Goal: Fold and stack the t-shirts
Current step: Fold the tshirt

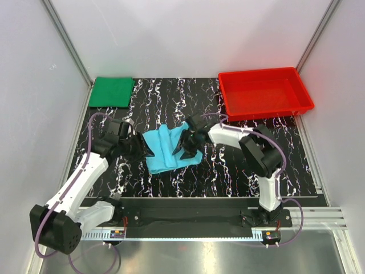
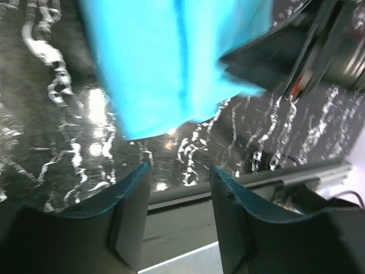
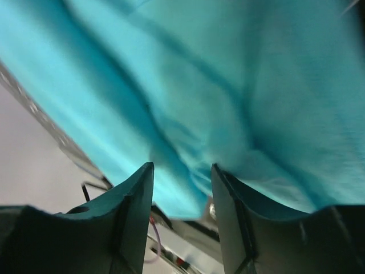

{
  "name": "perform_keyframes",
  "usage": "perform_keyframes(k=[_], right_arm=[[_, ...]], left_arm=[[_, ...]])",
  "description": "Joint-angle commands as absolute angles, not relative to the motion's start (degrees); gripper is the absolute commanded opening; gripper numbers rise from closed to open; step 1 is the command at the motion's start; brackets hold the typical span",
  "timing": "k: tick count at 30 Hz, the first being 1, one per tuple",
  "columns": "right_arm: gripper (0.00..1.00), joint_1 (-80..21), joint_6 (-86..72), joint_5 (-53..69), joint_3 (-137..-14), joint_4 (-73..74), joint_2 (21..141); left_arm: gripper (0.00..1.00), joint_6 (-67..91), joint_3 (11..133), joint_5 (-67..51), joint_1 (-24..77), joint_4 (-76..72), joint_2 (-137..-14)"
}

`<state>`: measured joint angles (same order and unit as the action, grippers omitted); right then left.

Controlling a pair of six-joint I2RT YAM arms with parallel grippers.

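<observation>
The left pincer (image 1: 144, 147) stands half open and empty at the left edge of the light cyan-blue t-shirt (image 1: 166, 151). Its wrist view shows both fingers apart, with bare bench (image 1: 228, 171) between them and the cloth just ahead. The right pincer (image 1: 185, 145) sits at the same shirt's right edge, its fingers also parted. Cyan cloth fills its wrist view right up to the tips, but none shows nipped between them.

The shirt lies rumpled and partly folded at mid-bench, with a ridge down its middle. The step in hand looks like the next fold. To do it well, each pincer should take one corner of a single layer, both should lift evenly, and the cloth should be laid flat before letting go, so no crease is trapped.

The left arm (image 1: 80, 182) reaches in from the shirt's near left, wrist turned inward. The right arm (image 1: 259, 154) doubles back at the elbow to come in from the shirt's right. A dark green t-shirt (image 1: 112, 91) lies folded square well beyond the cyan shirt's far left, and a red plastic tray (image 1: 262, 91) sits beyond its far right.
</observation>
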<state>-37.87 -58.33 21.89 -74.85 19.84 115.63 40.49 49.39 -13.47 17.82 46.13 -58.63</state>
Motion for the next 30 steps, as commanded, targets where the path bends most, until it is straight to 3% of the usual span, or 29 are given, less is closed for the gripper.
perform_keyframes(k=[1, 6, 9, 12, 18, 30], right_arm=[[0.53, -41.31, -57.93, 20.57, -73.83, 20.65, 106.36], [0.59, -40.78, -42.56, 14.95, -75.67, 29.79, 100.12], [0.71, -39.91, -34.84, 17.57, -75.06, 30.67, 99.05], [0.77, -35.71, -31.56, 22.83, -73.66, 31.47, 99.67], [0.78, -31.03, -27.25, 29.09, -73.82, 30.76, 100.46], [0.78, -25.23, -27.25, 33.49, -74.45, 29.62, 102.30]], left_arm=[[0.51, 40.25, 51.42, -20.91, 17.31, 40.44, -60.64], [0.50, 44.20, 50.10, -22.76, 16.70, 31.84, -66.34], [0.49, 42.90, 52.11, -22.85, 16.52, 28.84, -72.65], [0.53, 39.92, 56.23, -22.59, 16.52, 29.09, -79.86], [0.58, 35.95, 61.25, -18.28, 16.52, 28.57, -88.31], [0.58, 38.14, 63.89, -18.45, 17.49, 26.29, -96.58]])
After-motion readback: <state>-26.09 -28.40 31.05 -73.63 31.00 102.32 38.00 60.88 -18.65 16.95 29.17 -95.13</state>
